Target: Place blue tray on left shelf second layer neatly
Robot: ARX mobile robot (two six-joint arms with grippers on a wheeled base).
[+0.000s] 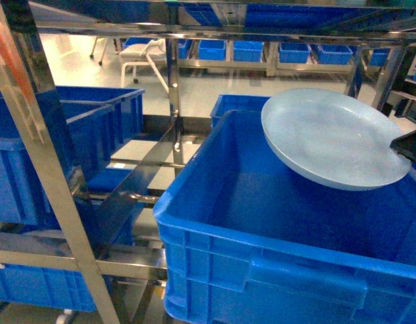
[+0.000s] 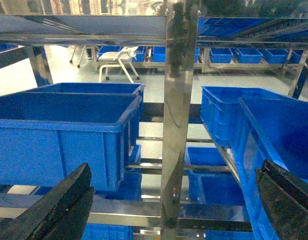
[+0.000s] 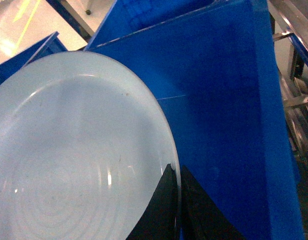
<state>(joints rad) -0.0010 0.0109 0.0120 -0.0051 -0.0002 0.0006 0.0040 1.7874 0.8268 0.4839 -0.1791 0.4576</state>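
The large blue crate (image 1: 275, 236) fills the lower right of the head view, nearest the camera, with its near rim and handle moulding at the bottom edge. Above its open interior, in the upper right of that frame, you see the pale blue round tray (image 1: 332, 138) held tilted, its near edge lower than its far edge. The right tool (image 1: 404, 145) enters from the right edge of the frame and grips the tray at its rim. In the right wrist view, the two dark fingers (image 3: 166, 210) at the bottom centre are clenched on the tray rim, one on each face, so the right tool is grasping the tray.

The left tool (image 2: 173, 207) appears in the left wrist view as two dark fingers in the lower left and lower right corners, spread wide apart with nothing between them: it is released. It faces a steel upright of the left shelf (image 2: 178, 100), with further blue crates (image 2: 64, 135) on the levels either side.

Judged from these frames, the step in hand is transport: the tray is lifted and carried, not yet deposited on the shelf. The next move calls for you to bring the tray to the second layer, level it from its present tilt, and clear the steel uprights and crossbars (image 1: 56, 182) on the left of the head view before releasing. Whether the crate below the tray stands on that layer cannot be told.
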